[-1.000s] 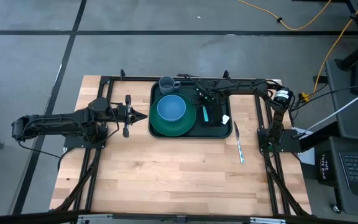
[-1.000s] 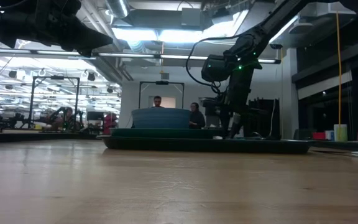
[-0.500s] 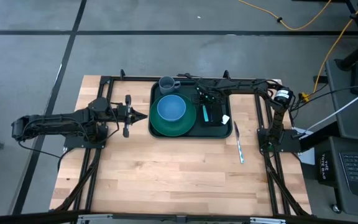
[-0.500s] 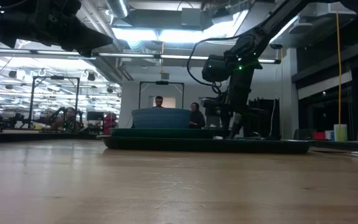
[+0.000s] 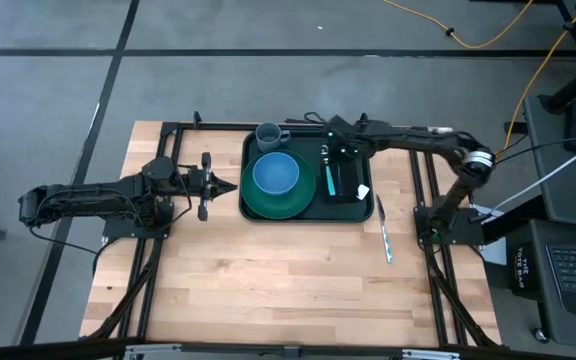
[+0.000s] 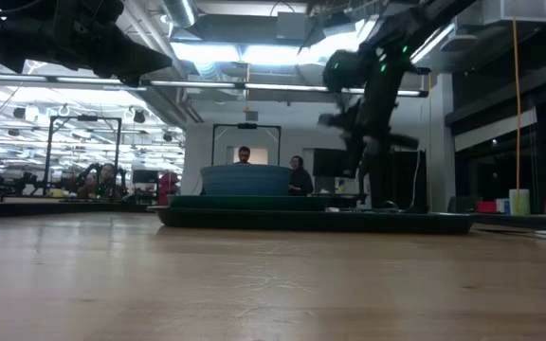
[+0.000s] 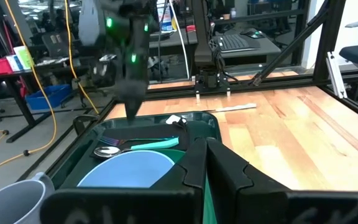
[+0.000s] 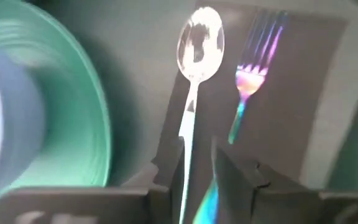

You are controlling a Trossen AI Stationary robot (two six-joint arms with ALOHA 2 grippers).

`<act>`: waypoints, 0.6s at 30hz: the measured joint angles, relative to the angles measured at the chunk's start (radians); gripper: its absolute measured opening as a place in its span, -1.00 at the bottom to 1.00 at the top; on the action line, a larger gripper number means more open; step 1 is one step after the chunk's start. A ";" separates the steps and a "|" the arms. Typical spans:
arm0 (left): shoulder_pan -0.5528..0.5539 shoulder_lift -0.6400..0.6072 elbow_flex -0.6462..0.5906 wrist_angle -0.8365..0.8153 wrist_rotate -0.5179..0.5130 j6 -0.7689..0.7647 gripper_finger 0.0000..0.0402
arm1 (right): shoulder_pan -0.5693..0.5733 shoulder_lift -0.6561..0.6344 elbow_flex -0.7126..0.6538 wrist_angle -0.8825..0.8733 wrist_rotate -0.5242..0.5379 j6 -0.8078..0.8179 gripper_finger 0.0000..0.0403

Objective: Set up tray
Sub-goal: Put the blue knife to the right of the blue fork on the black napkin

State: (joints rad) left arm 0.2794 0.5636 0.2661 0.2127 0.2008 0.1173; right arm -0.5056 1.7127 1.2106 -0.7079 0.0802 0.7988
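The dark green tray (image 5: 251, 205) lies at the middle of the table's far edge. It holds a green plate (image 5: 268, 205), a blue bowl (image 5: 276, 174) on the plate, a grey mug (image 5: 268, 134) and a black napkin (image 5: 345, 182). A spoon (image 8: 199, 37) and a fork (image 8: 253, 65) lie side by side at the napkin. My right gripper (image 5: 329, 152) hangs open above them, pointing steeply down; the spoon's handle shows in the gap of its fingers (image 8: 235, 174), well below them. My left gripper (image 5: 232, 187) is shut and level, just left of the tray, holding nothing.
A knife (image 5: 383, 230) lies on the bare wood right of the tray. Black frame rails (image 5: 168, 150) run along both sides and the far edge. The near half of the table (image 5: 288, 290) is open wood. People sit in the room beyond (image 6: 300, 175).
My right gripper has risen from just over the napkin to well above the tray, and its wrist has rolled a little. The spoon and fork have stayed lying where they were.
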 joint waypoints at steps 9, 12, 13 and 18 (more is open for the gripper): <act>-0.001 0.000 0.000 0.000 0.001 0.000 -0.96 | 0.075 -0.238 0.000 -0.109 0.117 -0.128 -0.67; -0.001 0.000 0.000 0.000 0.001 -0.002 -0.96 | 0.128 -0.305 0.000 -0.131 0.194 -0.156 -0.74; -0.001 0.000 0.000 -0.001 0.002 -0.009 -0.97 | 0.147 -0.324 0.000 -0.141 0.222 -0.164 -0.76; 0.000 0.001 0.000 0.000 -0.012 0.000 -0.98 | 0.252 -0.381 -0.033 -0.135 0.349 -0.183 -0.86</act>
State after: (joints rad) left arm 0.2794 0.5644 0.2661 0.2131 0.1888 0.1172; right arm -0.2538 1.3320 1.1776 -0.8431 0.4293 0.6158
